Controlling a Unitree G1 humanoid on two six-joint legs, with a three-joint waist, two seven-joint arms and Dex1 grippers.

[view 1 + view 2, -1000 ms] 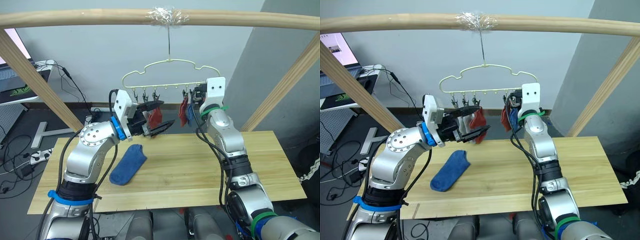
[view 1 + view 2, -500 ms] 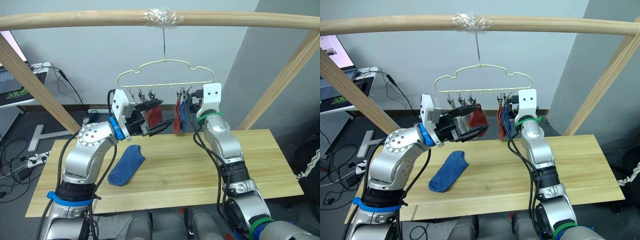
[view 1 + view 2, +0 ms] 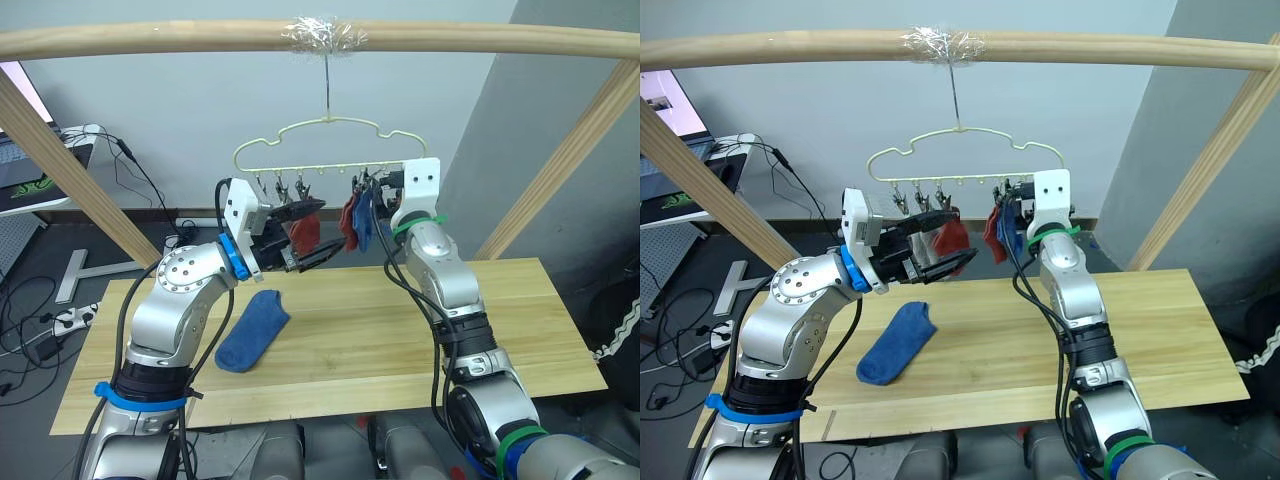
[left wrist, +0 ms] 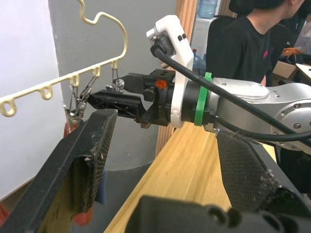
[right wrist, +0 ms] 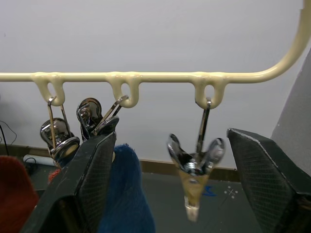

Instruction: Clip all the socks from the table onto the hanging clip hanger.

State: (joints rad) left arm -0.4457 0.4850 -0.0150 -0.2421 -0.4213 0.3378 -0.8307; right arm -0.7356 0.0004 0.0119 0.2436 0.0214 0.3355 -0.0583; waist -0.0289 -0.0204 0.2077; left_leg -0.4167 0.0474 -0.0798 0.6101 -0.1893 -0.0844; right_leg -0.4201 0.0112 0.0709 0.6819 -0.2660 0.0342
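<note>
Wooden rail (image 3: pixel 160 38): thick round pole across the top, carried on slanted wooden struts, with tape wrapped where the hook hangs.

Bench (image 3: pixel 520 330): wide top of light wood planks, below the rail.

Clip hanger (image 3: pixel 330 127): pale cream wire, wavy shoulders, hooked on the rail and hanging above the far edge of the bench. Small metal clips dangle from loops along its lower bar. One empty clip (image 5: pixel 195 165) hangs nearest the hanger's curved end.

Blue sock on bench (image 3: pixel 252 329): lies flat on the left half of the bench, well apart from the hanger.

Hung socks: a rust-red sock (image 3: pixel 346 216) and a blue sock (image 3: pixel 362 222) hang side by side from the right group of clips, just beside the right gripper.

Left gripper (image 3: pixel 312 232): raised below the left group of clips, fingers spread wide, with nothing between them; another rust-red sock (image 3: pixel 303 232) hangs from one of those clips, behind the fingers.

Right gripper (image 5: pixel 170 194): raised at the right end of the lower bar, fingers parted, the empty clip between them and untouched.

Person (image 4: pixel 252 39): dark shirt, seated in the background behind the right arm.
</note>
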